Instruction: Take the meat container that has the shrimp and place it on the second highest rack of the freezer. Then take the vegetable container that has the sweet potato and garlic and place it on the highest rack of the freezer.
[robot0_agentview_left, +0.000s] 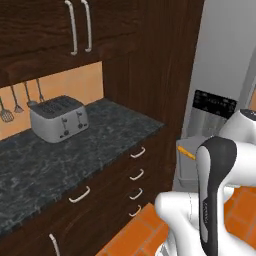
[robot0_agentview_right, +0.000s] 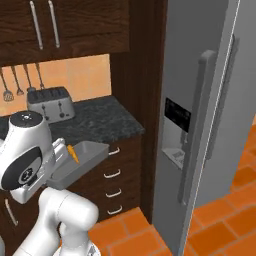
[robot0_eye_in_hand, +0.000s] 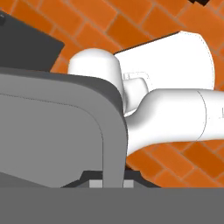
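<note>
Here the fingers (robot0_eye_in_hand: 114, 180) clamp the grey container's (robot0_agentview_right: 80, 162) rim; the right base view reveals its shrimp (robot0_agentview_right: 73, 153).

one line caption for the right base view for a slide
Gripper shut on grey meat container with the shrimp, held beside the open freezer.

Kitchen, toaster (robot0_agentview_left: 58, 118), dark cabinets (robot0_agentview_left: 50, 30), freezer (robot0_agentview_right: 200, 115)

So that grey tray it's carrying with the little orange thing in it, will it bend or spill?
The grey tray looks stiff, keeping its shape though gripped at one rim. It hangs tilted, so the small orange shrimp could probably slide. Its shallow walls may not stop much.
</note>
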